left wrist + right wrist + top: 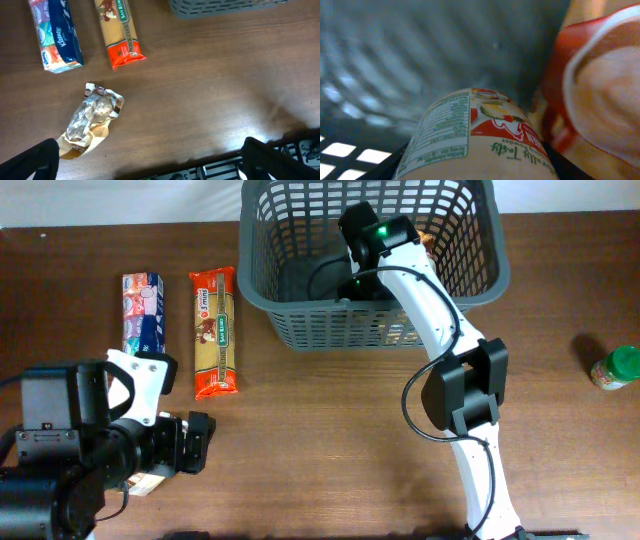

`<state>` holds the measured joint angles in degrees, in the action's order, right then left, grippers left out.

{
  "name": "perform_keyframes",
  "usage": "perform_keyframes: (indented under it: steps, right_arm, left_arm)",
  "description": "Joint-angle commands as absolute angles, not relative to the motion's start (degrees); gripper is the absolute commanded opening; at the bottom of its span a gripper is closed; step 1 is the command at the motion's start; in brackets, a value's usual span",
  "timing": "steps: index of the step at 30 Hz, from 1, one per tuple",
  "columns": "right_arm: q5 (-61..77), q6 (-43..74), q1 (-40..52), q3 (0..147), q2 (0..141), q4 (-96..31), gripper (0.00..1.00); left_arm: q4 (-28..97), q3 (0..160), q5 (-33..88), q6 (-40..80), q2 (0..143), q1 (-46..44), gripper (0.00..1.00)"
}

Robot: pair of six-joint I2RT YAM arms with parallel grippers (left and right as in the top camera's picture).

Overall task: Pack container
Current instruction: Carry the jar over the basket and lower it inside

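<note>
Closest to you, your left gripper [150,155] hangs released, jaws spread wide over the table, with nothing between them. Beneath it lies a crumpled foil wrapper [92,117], flat on the table [330,430]. Farther out, a Kleenex tissue pack [55,35] and a red pasta packet [119,32] lie side by side, apart, both running lengthwise away from you. Off near your right edge a green-lidded jar [615,367] stands alone, well apart from everything.

Between the pasta and your right arm you have a wide stretch of open wood, and more between that arm and the jar.

At the far side, the container [300,320] sits upright, mouth facing up, its long axis running left to right across the table. Its far rim is cut off at the top of the overhead view. Your right arm reaches over the near rim and down inside. There your right gripper [480,167] is grasping a labelled jar [470,130], with a red packet [580,90] close on its right and the slotted wall behind.
</note>
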<state>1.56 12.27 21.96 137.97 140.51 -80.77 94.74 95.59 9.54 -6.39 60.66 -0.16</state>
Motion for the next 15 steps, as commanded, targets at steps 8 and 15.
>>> perform_keyframes:
  steps: [8, 15]
  right_arm:
    - [1.89, 11.99, 22.06, 135.74, 140.97, -80.84, 0.75]
    - [1.91, 11.99, 22.06, 136.16, 140.66, -81.93, 0.99]
  left_arm:
    - [94.83, 96.47, 9.17, -6.07, 60.8, 0.16, 0.99]
    - [94.8, 96.47, 9.17, -6.07, 60.8, 0.16, 0.99]
